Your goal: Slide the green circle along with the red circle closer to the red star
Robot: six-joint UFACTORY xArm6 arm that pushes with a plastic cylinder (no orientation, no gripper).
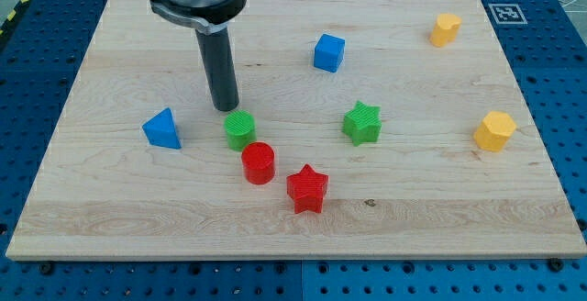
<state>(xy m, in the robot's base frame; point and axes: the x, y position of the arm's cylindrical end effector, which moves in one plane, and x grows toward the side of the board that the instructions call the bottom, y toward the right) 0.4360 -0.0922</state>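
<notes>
The green circle [240,129] sits left of the board's middle. The red circle [259,163] lies just below and right of it, nearly touching. The red star [307,189] is a short gap further to the lower right of the red circle. My tip [226,108] rests on the board just above and slightly left of the green circle, very close to it or touching its upper edge. The three blocks form a diagonal line running from my tip toward the view's lower right.
A blue triangle-like block [162,128] lies left of the green circle. A green star [362,123] is to the right, a blue cube [328,52] above it. Two yellow blocks sit at the right, one near the top [446,29] and one lower down [494,131].
</notes>
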